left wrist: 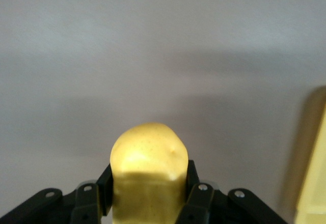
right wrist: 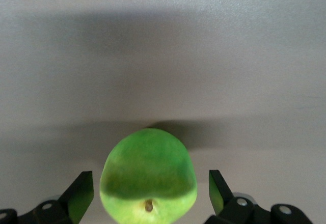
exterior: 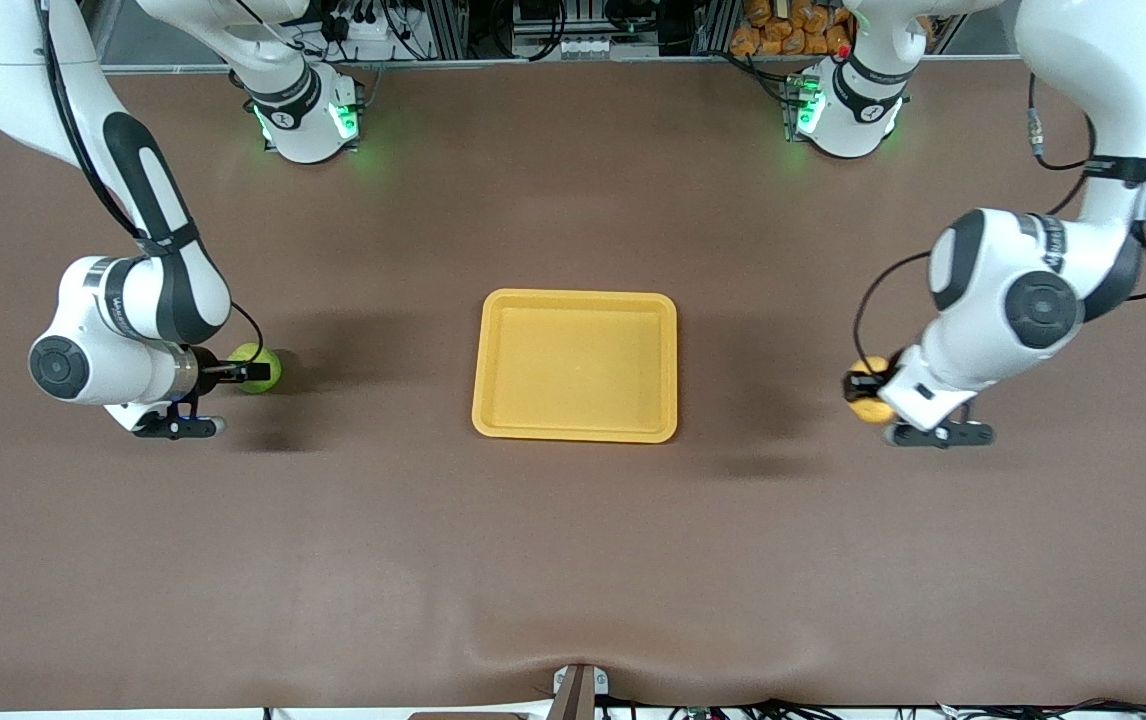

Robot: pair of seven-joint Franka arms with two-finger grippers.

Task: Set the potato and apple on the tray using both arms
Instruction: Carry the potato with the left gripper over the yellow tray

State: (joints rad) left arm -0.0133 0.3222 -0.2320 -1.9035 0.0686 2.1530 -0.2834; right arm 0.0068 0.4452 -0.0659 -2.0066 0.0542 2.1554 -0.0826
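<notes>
Yellow tray (exterior: 493,420) bare; left hand (exterior: 861,392) pinching potato (exterior: 869,368), right hand (exterior: 245,372) spread around apple (exterior: 251,356).

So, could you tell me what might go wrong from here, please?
1. The right hand has fingers standing apart from the apple; closing off-centre could roll it away.
2. The left hand pinches the potato around its middle; it might slip before reaching the tray.

No legible text — none anywhere
</notes>
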